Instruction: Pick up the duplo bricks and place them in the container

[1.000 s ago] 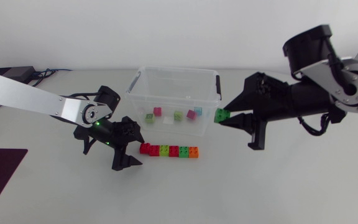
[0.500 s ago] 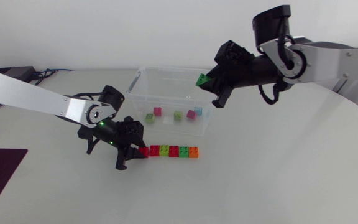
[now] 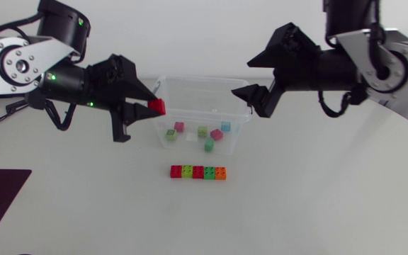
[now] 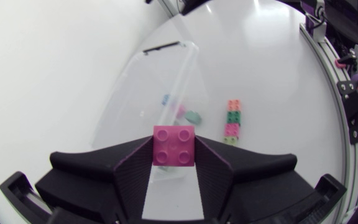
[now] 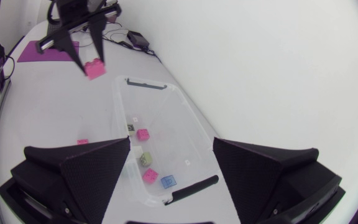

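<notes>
Head view: a brick (image 3: 156,107) is pinched by the left gripper (image 3: 152,108) at one end of the container (image 3: 197,78). The right gripper (image 3: 242,76) is held spread and empty at the other end. A row of bricks (image 3: 197,172) is left on the worktop (image 3: 296,205).
Left wrist view: the brick (image 4: 174,145) is clamped between both fingers (image 4: 135,174); carrying it over the container (image 4: 166,74) and releasing is judged next.
Right wrist view: fingers (image 5: 79,177) are seen wide apart above the container (image 5: 185,121).
Writing: none can be read.

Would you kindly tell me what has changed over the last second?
The left gripper took the red brick off the end of the row and lifted it to the container's rim. The right gripper dropped its green brick inside and is open. The row's other five bricks stayed.
</notes>
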